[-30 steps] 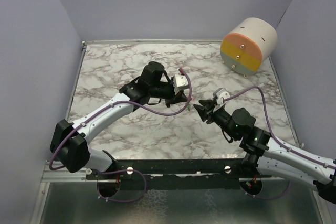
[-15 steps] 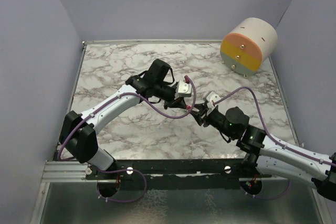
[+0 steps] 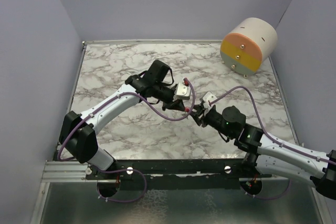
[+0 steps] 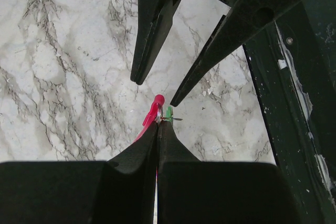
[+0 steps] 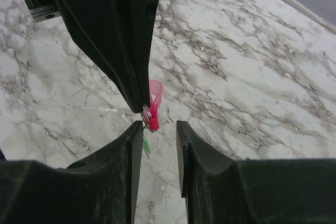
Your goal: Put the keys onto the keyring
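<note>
My left gripper [image 4: 158,123] is shut on a small metal keyring [image 4: 158,114], held above the marble table [image 3: 115,72]. A pink-red key [image 4: 155,104] sticks up beside the ring. A short green key [image 4: 169,112] sits at the ring's other side. In the right wrist view the pink-red key [image 5: 154,103] and keyring [image 5: 146,113] hang at the left gripper's tip, with the green key [image 5: 146,144] dangling below. My right gripper [image 5: 159,127] is open, its fingertips just short of the pink-red key. In the top view the left gripper [image 3: 184,106] and right gripper [image 3: 197,114] meet tip to tip mid-table.
A round drum [image 3: 249,45] with an orange, yellow and grey-green face lies at the back right corner. Grey walls close in the table on three sides. A black rail [image 3: 178,167] runs along the near edge.
The left gripper moved slightly toward the near edge with the keyring. The right gripper pushed forward to meet it, and the gap between them closed.
</note>
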Controlling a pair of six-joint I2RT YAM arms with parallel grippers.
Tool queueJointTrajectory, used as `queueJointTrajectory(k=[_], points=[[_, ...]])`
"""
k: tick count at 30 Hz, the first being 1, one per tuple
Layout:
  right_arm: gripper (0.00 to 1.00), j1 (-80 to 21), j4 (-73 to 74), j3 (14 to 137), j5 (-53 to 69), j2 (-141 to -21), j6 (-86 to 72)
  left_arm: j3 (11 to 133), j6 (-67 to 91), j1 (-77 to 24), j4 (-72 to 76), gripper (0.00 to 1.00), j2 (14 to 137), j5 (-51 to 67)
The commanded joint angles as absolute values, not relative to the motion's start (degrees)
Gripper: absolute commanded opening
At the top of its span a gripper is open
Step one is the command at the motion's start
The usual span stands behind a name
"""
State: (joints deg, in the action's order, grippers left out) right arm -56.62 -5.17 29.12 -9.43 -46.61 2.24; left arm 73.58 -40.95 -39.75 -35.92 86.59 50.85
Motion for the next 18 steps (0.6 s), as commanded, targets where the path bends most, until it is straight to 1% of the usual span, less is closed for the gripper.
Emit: queueJointTrajectory(k=[1,6,10,12,14,18], points=[[0.32,-56.5,-6.3,31.4,-6.2,-47.9,2.7,75.0,-42.8,-39.6,-37.6,0.00,85.0,53.7],[0.31,-56.6,-7.2,31.8,-5.7,-49.6,2.8,75.1,-43.0,-39.6,-38.1,0.00,84.9,54.2],[0.28,-56.5,-7.8,32.1,-5.5,-50.4,2.9,75.0,-43.2,-39.6,-38.1,0.00,85.0,54.5],[0.25,-56.5,-8.0,32.2,-5.5,-50.8,2.9,74.9,-43.3,-39.6,-38.2,0.00,85.1,54.4],[0.18,-56.6,-8.3,32.0,-5.5,-51.0,2.8,74.9,-43.3,-39.6,-38.2,0.00,85.1,54.5],[0.11,-56.6,-8.7,31.9,-5.3,-50.9,2.9,74.7,-43.4,-39.6,-38.2,0.00,85.1,54.6]])
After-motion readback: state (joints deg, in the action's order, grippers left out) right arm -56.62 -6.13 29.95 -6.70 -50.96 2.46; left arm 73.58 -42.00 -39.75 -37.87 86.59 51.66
